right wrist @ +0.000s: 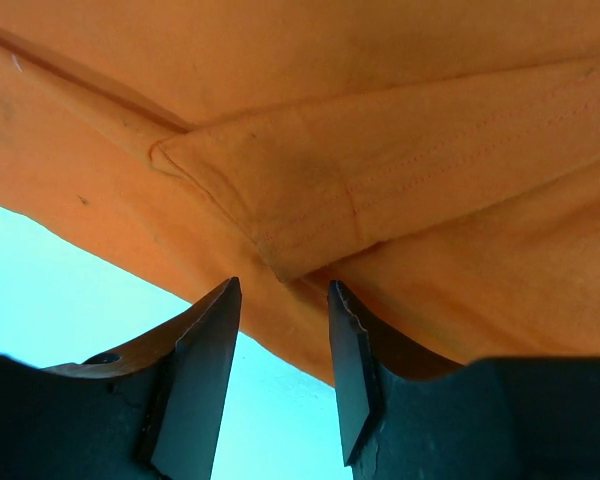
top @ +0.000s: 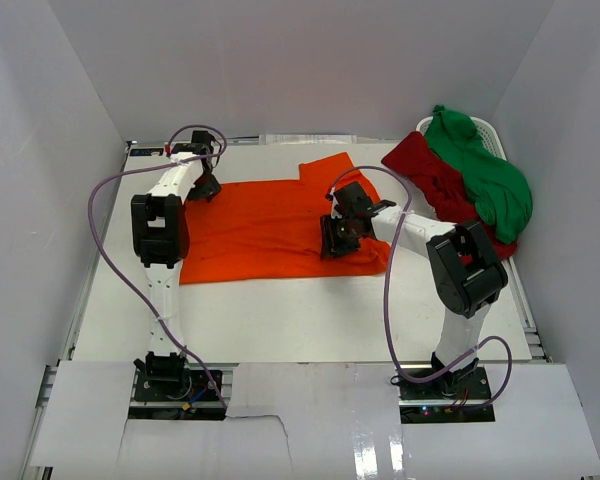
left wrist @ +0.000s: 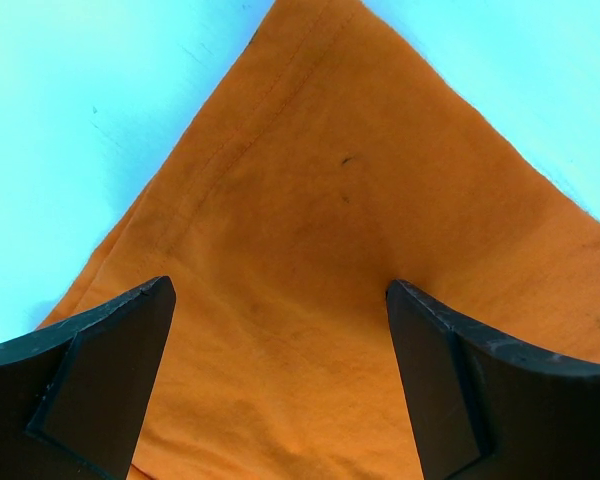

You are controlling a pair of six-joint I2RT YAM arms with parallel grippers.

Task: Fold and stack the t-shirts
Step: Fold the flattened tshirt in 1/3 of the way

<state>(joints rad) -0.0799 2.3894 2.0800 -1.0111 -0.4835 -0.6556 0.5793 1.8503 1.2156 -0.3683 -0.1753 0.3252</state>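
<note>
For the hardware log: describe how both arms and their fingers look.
The left arm and right arm match: white links, bulky black joint housings, black bases. A thin purple cable loops loosely along each. The fingers are flat matte-black wedges with angled tips.

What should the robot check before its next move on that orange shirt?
1. Orange shirt spread out on the table: ok.
2. Left gripper open over the shirt's corner: ok.
3. Right gripper at the shirt's folded edge: ok.
4. Right gripper clamped on cloth: not ok, jaws apart, table showing between them.
5. Red shirt and green shirt heaped off to the side: ok.
</note>
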